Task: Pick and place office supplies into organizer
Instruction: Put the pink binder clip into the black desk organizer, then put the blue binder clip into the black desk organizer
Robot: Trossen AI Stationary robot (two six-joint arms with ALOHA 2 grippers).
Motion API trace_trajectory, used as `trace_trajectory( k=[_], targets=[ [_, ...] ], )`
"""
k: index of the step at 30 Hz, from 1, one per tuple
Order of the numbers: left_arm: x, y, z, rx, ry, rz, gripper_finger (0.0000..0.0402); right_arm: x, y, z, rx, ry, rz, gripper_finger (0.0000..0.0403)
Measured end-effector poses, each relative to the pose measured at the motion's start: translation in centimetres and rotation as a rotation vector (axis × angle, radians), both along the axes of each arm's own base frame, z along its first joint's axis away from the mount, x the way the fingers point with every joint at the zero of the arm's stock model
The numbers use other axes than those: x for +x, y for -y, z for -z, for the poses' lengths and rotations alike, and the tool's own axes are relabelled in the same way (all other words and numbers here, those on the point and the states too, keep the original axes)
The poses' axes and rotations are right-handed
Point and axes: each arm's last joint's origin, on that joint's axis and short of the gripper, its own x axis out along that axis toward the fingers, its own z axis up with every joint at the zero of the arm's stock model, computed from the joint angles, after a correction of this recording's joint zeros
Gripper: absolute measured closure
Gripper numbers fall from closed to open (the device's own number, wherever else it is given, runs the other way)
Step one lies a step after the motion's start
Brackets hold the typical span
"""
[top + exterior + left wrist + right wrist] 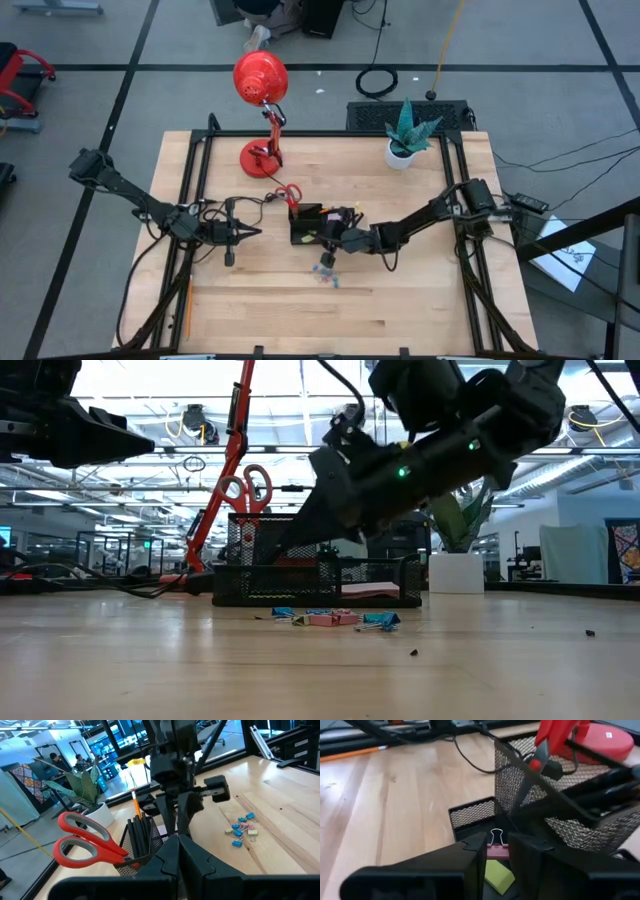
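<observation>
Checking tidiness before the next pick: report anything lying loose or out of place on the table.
A small heap of binder clips lies loose on the wood in front of the organizer. An orange pencil lies alone near the table's left front corner, far from it. Nothing looks damaged.

— What are you counting on the tabletop?
— One organizer, one pair of scissors, one lamp, one potted plant, one orange pencil.
— And the clips?
— One small heap of clips is lying loose; too tiny to count.
</observation>
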Motion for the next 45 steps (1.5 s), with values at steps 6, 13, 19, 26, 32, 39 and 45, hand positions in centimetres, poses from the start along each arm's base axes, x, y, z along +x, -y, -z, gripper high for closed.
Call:
trace_trajectory(
  k=[6, 13, 19, 26, 32, 39, 45],
  targets=[
    [0.0, 0.0, 0.0, 0.006, 0.000, 0.001, 0.0385, 0.9, 0.0, 0.3, -0.004, 0.005, 0.002, 0.0344],
    [0.0, 0.0, 0.0, 0.004, 0.001, 0.001, 0.0385, 1.1, 0.0, 0.1, 0.002, 0.002, -0.014, 0.0343],
    [0.0, 0.0, 0.0, -0.002, 0.001, 0.000, 0.0385, 1.1, 0.2, 0.3, 0.041, -0.003, 0.002, 0.0319],
    [0.0, 0.0, 0.0, -0.009, 0.001, 0.000, 0.0385, 1.0, 0.3, 0.4, 0.060, -0.010, 0.013, 0.0288],
    [0.0, 0.0, 0.0, -0.010, 0.003, -0.001, 0.0385, 1.0, 0.3, 0.4, 0.048, -0.017, 0.007, 0.0287],
    [0.0, 0.0, 0.0, -0.007, -0.002, 0.000, 0.0385, 0.4, -1.2, -2.6, 0.009, 0.018, -0.109, 0.0309],
    [0.0, 0.0, 0.1, -0.016, -0.008, -0.002, 0.0385, -1.6, -4.5, -6.0, -0.081, -0.010, -0.276, 0.0347]
  ],
)
